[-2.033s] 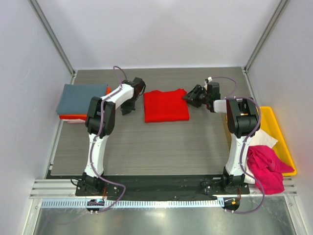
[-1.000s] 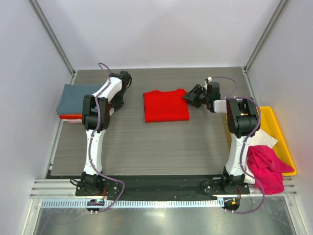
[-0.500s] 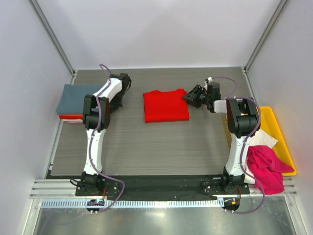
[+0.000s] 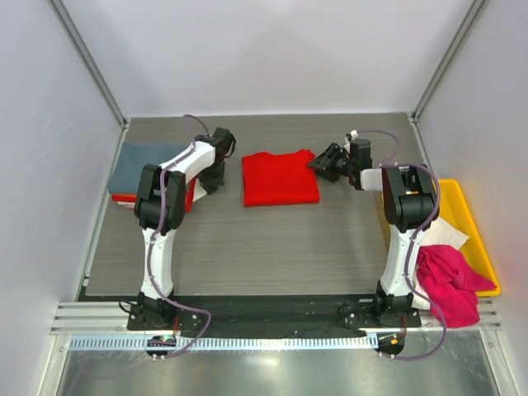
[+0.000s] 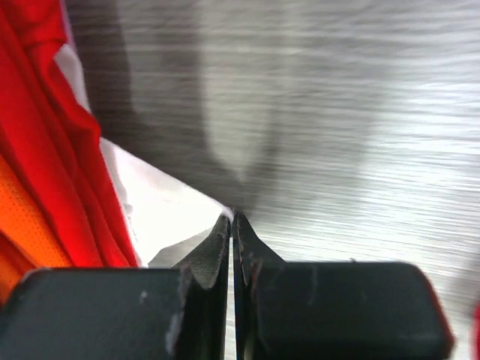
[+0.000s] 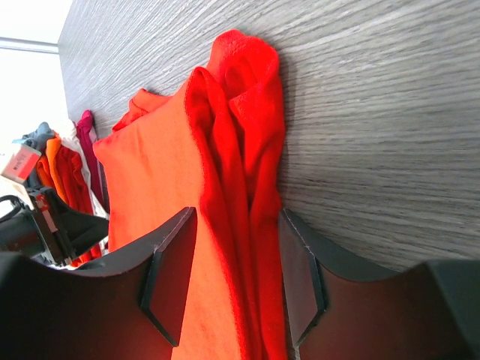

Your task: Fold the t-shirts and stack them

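A folded bright red t-shirt [image 4: 280, 177] lies flat in the middle of the table. My right gripper [image 4: 318, 165] is open at its right edge, and in the right wrist view the bunched red edge [image 6: 240, 150] runs between the fingers of that gripper [image 6: 237, 225]. At the left is a stack with a slate grey-blue t-shirt [image 4: 144, 161] on top and red and orange layers [image 4: 124, 198] below. My left gripper [image 4: 212, 180] is at the stack's right side, shut [image 5: 232, 217] on a corner of white cloth [image 5: 157, 202] beside red folds [image 5: 52, 142].
A yellow tray [image 4: 477, 223] stands at the right table edge, with a white cloth [image 4: 445, 235] and a crumpled magenta pink t-shirt [image 4: 450, 285] hanging over its near end. Grey walls close in the table on three sides.
My left gripper has shut at the stack's edge and moved right, and the whole stack has slid right with it toward the red t-shirt. The right arm has not moved.
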You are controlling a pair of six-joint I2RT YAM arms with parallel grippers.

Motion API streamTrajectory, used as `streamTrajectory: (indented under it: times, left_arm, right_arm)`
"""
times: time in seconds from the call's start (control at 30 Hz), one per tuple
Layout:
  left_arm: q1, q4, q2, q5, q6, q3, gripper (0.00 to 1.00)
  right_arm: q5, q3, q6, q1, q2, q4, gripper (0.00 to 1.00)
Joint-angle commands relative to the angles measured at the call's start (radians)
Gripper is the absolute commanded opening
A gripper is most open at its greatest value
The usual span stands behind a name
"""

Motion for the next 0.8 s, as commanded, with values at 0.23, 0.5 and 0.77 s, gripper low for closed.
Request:
streamTrajectory:
  times: [0.23,0.5,0.77]
  left_arm:
    - [-0.045,0.079,0.015,0.229,-0.100,0.088,0.00]
    - [-0.045,0.175,-0.095,0.293,-0.156,0.029,0.50]
    - [-0.045,0.330,-0.150,0.334,-0.215,-0.028,0.67]
  right_arm:
    - [-0.005,0.000,0.000,-0.004,-0.031,0.010,0.56]
    - [0.061,0.034,-0.043,-0.005,-0.037,-0.099,0.71]
    - [0.073,0.112,-0.060,-0.002,0.019,-0.180,0.72]
